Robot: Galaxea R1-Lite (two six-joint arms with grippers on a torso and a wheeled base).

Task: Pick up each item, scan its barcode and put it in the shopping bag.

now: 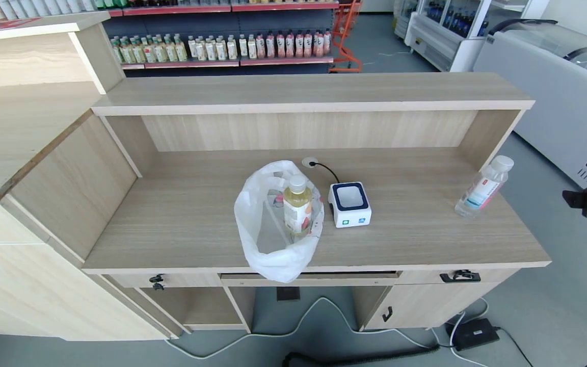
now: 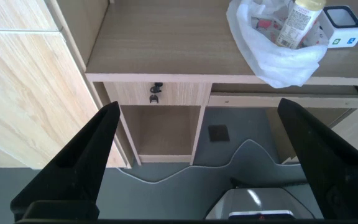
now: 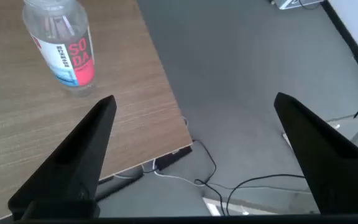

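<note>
A white plastic shopping bag (image 1: 273,239) lies open on the wooden counter (image 1: 186,219), hanging a little over the front edge. A yellow-tea bottle (image 1: 297,206) stands upright inside it. Right beside the bag sits the white barcode scanner (image 1: 349,204). A clear soda water bottle (image 1: 483,188) with a white cap stands at the counter's right end. My left gripper (image 2: 199,106) is open, held well above the height of the counter's left drawer, away from the bag (image 2: 278,53). My right gripper (image 3: 194,98) is open past the counter's right edge, over the floor, with the soda bottle (image 3: 61,46) beside it.
The counter has a raised back ledge (image 1: 314,94) and side walls. A black cable (image 1: 324,168) runs from the scanner to a hole at the back. Keys hang from the drawer locks (image 1: 157,281). Cables and a power brick (image 1: 474,334) lie on the floor; a freezer (image 1: 553,76) stands right.
</note>
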